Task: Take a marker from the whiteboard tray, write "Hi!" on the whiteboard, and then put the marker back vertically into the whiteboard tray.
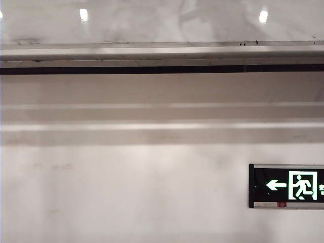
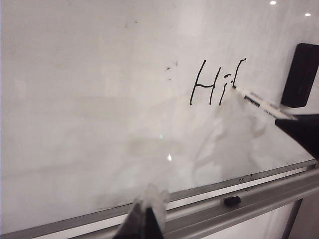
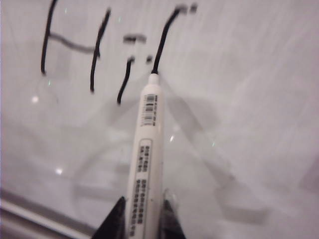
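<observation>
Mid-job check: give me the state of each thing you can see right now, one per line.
marker: uncapped, tip on the whiteboard at the foot of a stroke
whiteboard: "Hi" written, exclamation mark stroke drawn, dot missing
tray: holds a small dark cap-like item
right gripper: shut on the marker
left gripper: near the tray, holds nothing, jaws unclear
eraser: stuck on the board

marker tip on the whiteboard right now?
Touching. In the right wrist view the marker, held by the right gripper, has its tip at the end of the fresh stroke on the whiteboard.
</observation>
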Action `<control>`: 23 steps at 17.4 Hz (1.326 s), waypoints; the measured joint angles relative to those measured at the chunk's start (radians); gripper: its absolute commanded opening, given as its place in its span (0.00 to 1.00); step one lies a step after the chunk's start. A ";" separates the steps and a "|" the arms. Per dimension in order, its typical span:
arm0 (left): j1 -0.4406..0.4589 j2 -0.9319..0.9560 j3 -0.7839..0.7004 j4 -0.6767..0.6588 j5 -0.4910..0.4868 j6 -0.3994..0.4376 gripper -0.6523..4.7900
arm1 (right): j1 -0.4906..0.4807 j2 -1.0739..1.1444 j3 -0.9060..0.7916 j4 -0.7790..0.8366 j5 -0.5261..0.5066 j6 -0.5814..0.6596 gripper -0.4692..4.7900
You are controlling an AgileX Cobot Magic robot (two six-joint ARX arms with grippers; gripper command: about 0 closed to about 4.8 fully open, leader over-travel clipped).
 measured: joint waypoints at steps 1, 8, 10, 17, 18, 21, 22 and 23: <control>0.000 0.000 0.000 0.000 0.000 0.000 0.11 | 0.000 0.000 0.000 -0.012 0.000 0.003 0.09; 0.000 0.000 0.000 0.000 0.000 0.000 0.11 | 0.000 0.001 0.000 -0.108 0.001 0.049 0.09; 0.000 0.000 0.000 0.000 0.000 0.000 0.11 | -0.002 0.001 0.000 -0.115 0.001 0.051 0.09; 0.000 0.000 0.000 0.000 0.000 0.000 0.11 | -0.005 -0.053 0.004 -0.122 -0.015 0.060 0.09; 0.000 0.000 0.000 0.000 0.000 0.000 0.11 | -0.005 -0.047 0.003 -0.132 -0.017 0.060 0.09; 0.000 0.000 0.000 0.000 0.000 0.000 0.11 | -0.005 -0.032 -0.001 -0.182 -0.044 0.063 0.09; 0.000 0.000 0.000 0.000 0.000 0.000 0.11 | -0.005 -0.031 -0.001 -0.182 -0.045 0.064 0.09; 0.000 0.000 0.000 0.000 0.000 0.000 0.11 | -0.005 -0.030 -0.001 -0.182 -0.045 0.065 0.09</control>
